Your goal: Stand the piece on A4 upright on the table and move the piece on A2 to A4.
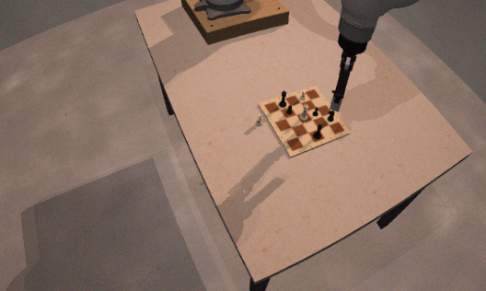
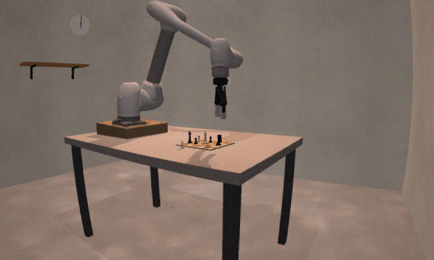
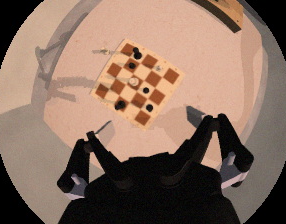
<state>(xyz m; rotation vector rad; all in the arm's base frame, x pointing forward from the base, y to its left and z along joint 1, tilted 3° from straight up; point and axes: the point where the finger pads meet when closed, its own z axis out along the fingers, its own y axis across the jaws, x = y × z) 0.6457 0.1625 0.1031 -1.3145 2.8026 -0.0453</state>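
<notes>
Hovering released above the chessboard point(image 1: 293, 148), the end effector point(image 2: 220, 114) carries nothing.
A pale piece point(image 1: 259, 121) is seen on the bench point(image 1: 307, 203) beside the chessboard; both moves are judged done.

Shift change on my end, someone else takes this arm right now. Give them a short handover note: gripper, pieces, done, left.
Gripper: open, empty, high above the board's edge on the far side from the pale off-board piece.
Pieces: a small pale piece stands upright on the table beside the board; a black piece stands on the edge square under the gripper. The rest on the board look upright.
Done: apparently both moves; square labels are unreadable.
Left: confirm that the bases sit inside their squares.
</notes>
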